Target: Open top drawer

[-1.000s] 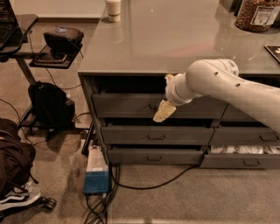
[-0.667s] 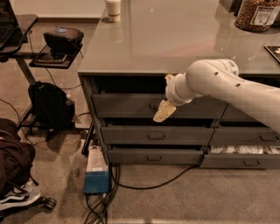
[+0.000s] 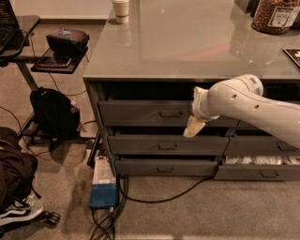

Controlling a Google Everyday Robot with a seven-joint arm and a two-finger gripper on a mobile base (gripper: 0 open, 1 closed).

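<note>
The top drawer is a wide dark-grey drawer just under the grey countertop, with a dark gap above its front. Its small rectangular pull handle sits at the centre of the front. My white arm reaches in from the right. My gripper, with beige fingertips pointing down and left, hangs in front of the drawer's lower edge, a little right of and below the handle. It is not on the handle.
Two shallower grey drawers sit below. A lower right drawer shows white contents. A blue box and cables lie on the carpet at the cabinet's left foot. A black backpack and dark bags stand left. A cup and a jar stand on the countertop.
My gripper has moved to the right and slightly down, from right at the handle to a spot beside it. The drawer front has not visibly moved.
</note>
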